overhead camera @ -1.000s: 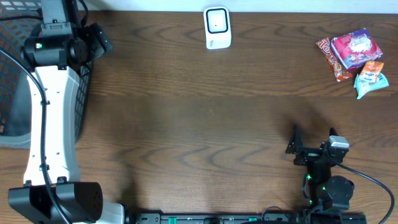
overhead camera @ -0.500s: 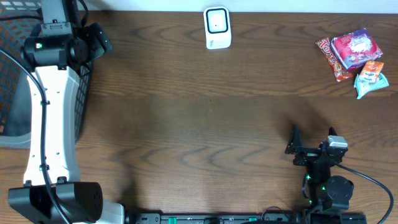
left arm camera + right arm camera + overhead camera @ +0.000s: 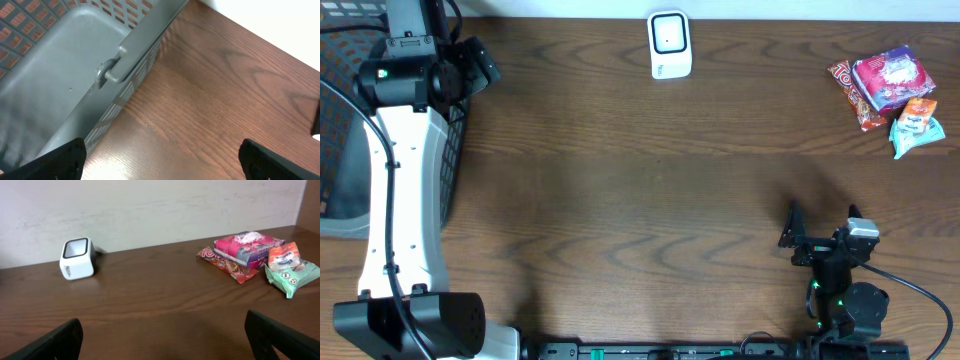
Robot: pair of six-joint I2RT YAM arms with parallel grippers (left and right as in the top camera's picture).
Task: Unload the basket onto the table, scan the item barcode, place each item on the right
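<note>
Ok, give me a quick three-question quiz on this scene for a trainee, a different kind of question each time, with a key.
1. True or false: the right fingers hold an item.
2. Where is the white barcode scanner? A: middle of the table's far edge. B: at the near edge. C: in the far right corner.
3. Fill in: the left wrist view shows a grey mesh ____ at the table's left end.
Key: 1 false, they are open and empty; the snack packets lie at the far right corner. 2 A. 3 basket.
</note>
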